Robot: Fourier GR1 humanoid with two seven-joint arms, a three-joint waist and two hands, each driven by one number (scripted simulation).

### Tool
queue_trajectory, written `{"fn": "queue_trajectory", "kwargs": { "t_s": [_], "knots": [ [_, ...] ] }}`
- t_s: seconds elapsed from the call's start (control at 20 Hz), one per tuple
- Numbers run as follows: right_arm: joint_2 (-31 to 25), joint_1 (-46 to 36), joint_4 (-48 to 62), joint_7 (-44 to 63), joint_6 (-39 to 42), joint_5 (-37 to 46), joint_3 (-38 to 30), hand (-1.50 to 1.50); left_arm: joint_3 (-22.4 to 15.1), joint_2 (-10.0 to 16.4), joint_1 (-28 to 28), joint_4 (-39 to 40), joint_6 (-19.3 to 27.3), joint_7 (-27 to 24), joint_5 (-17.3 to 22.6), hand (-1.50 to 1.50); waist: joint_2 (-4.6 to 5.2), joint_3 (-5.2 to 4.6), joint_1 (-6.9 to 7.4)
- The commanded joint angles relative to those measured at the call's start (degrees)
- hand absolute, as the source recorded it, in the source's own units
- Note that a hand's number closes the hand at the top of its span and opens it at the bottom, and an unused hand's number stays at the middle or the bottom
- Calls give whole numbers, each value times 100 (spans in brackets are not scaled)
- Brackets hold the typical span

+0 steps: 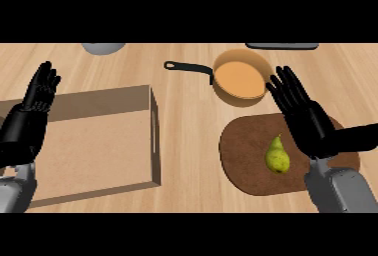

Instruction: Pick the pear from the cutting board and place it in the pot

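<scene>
Head view, looking steeply down on a wood counter (192, 140). Pear (277, 156) lies on a round brown board (244, 150), right of centre, on the robot's side. Its long axis runs roughly near-to-far w/ a slight tilt: stem end away from the robot, fat end toward it.

Right hand (304, 115) shows over the board's far-right part, fingers straight and spread, holding nothing, tips pointing away and a bit left. Pear sits just left of that hand's wrist end, i.e. behind the fingertips rather than ahead of them. Whether the hand touches the board or hangs above it can't be told. Judged: it would need to draw back and shift left, then close across the pear's narrow width, not along its length.

Pot (240, 75), tan inside, w/ a black handle (186, 67) sticking out left, stands beyond the board's far edge, near but apart, a strip of bare counter btwn. From the pear it lies away from the robot and slightly left. The path looks open, w/ only the pot's near rim to clear.

Left hand (35, 102) rests at the view's left edge, fingers up and straight, holding nothing, well apart from the pear. A shallow wood tray (88, 150) lies btwn it and the board. Right hand is far nearer, so likely the one to pick.
</scene>
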Motion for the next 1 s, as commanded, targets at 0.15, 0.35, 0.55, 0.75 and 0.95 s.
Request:
{"fn": "queue_trajectory", "kwargs": {
  "t_s": [0.15,0.35,0.55,0.75,0.95],
  "knots": [
    [-1101,-252,1821,-306,747,-43,-1057,150,285,-315,-202,265,269,658,328,0,97,183,122],
    [-2537,-13,1933,-247,527,2024,-340,150,142,-612,-105,239,248,917,599,0,200,150,194],
    [-1823,-300,3829,-2097,464,1579,-1091,-150,77,-792,-213,180,413,1422,669,0,89,193,204],
    [-1938,-545,4329,-3107,1144,1603,-1182,-150,85,-751,161,-380,532,1770,544,0,16,176,128],
    [-2610,-1162,4511,-2527,2062,1760,-1018,-150,299,-635,-270,-9,332,1826,613,0,19,169,88]
  ]
}}
